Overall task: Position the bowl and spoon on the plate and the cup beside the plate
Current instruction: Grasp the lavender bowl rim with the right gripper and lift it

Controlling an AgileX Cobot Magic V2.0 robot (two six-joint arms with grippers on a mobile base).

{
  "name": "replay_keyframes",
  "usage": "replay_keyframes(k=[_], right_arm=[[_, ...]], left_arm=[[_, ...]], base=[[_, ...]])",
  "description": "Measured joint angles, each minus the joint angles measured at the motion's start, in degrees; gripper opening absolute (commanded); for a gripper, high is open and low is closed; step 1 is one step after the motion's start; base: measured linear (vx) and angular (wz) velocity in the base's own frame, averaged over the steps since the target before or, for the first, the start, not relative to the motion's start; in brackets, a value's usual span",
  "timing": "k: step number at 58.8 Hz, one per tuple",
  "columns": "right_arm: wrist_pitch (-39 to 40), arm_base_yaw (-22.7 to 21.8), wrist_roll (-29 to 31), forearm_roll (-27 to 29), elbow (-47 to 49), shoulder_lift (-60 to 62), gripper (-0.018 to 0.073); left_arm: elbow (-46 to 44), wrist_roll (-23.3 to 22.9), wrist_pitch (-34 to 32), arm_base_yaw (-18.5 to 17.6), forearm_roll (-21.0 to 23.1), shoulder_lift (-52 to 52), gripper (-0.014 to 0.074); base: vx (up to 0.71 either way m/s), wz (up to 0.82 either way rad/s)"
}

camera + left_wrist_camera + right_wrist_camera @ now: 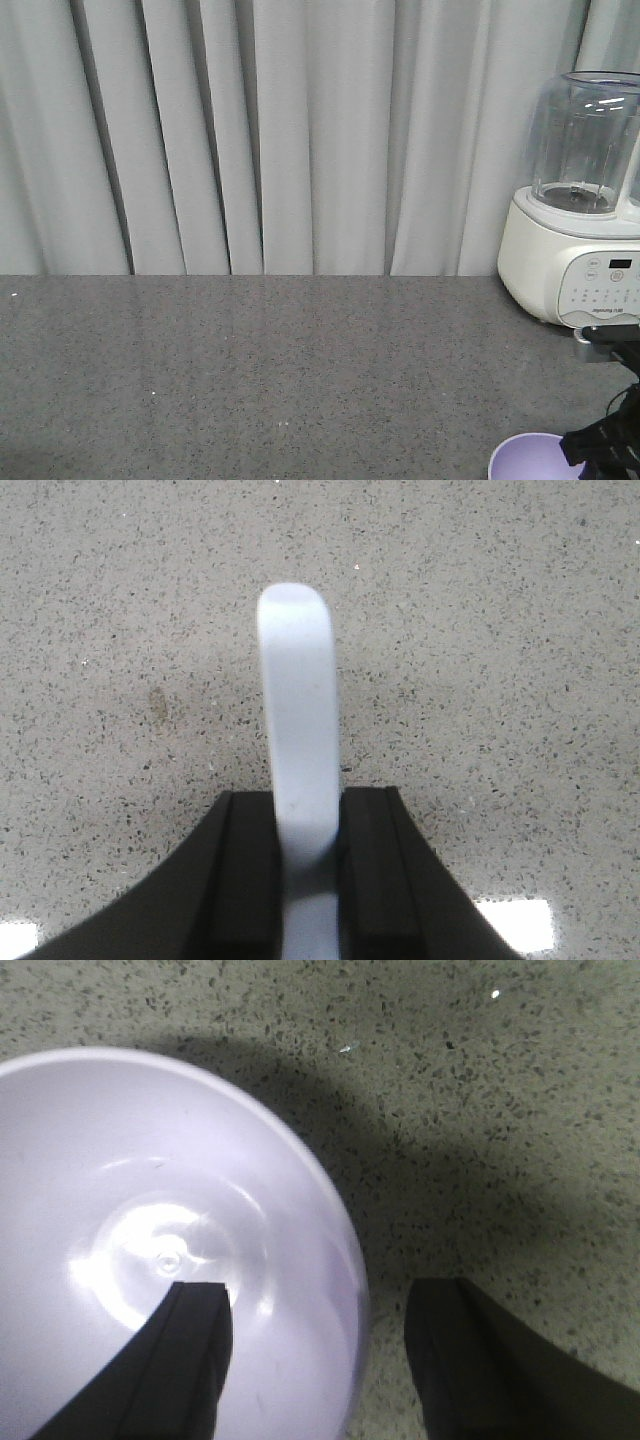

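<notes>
Pale plastic is pinched in the left gripper (pixel 305 810): the spoon (pixel 298 730) is clamped, apparently for carrying. The bowl (pixel 150 1210) rim is straddled by the right gripper (pixel 320 1298), fingers wide, one inside, likely for a rim grasp. Plate and cup are unseen; a blender (pixel 580 250) stands beyond.

A: The bowl (pixel 150 1210) is smooth lavender plastic, glossy on its floor.
B: The spoon (pixel 300 710) is pale matt plastic; the worktop (pixel 250 370) looks like speckled stone, faintly shiny.
A: The curtain (pixel 250 130) is grey cloth; the blender (pixel 575 260) has a glossy white plastic base.
</notes>
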State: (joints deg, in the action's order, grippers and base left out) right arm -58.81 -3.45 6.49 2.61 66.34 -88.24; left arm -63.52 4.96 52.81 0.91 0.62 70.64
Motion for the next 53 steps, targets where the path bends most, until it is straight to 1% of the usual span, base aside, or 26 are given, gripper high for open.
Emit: replay_keyframes(k=[22,28,33,40,48,53], right_arm=[[3.97,0.00,0.25,0.59,0.00,-5.25,0.0455],[4.47,0.00,0.25,0.59,0.00,-6.16,0.0429],[4.47,0.00,0.39,0.59,0.00,-6.49,0.0370],[4.00,0.00,0.39,0.59,0.00,-6.55,0.0260],[3.29,0.00,0.44,0.65,0.00,-6.55,0.0116],[3.01,0.00,0.60,1.72,0.23,-6.36,0.0026]], left_arm=[[0.00,0.00,0.04,0.00,-0.62,0.00,-0.0006],[0.00,0.29,0.04,0.00,-0.62,0.00,-0.0006],[0.00,0.94,0.18,0.00,-0.62,0.00,-0.0006],[0.00,1.20,0.22,0.00,-0.62,0.00,-0.0006],[0.00,1.20,0.22,0.00,-0.62,0.00,-0.0006],[0.00,1.20,0.16,0.00,-0.62,0.00,-0.0006]], base=[[0.00,0.00],[0.00,0.00],[0.00,0.00],[0.00,0.00],[0.00,0.00],[0.00,0.00]])
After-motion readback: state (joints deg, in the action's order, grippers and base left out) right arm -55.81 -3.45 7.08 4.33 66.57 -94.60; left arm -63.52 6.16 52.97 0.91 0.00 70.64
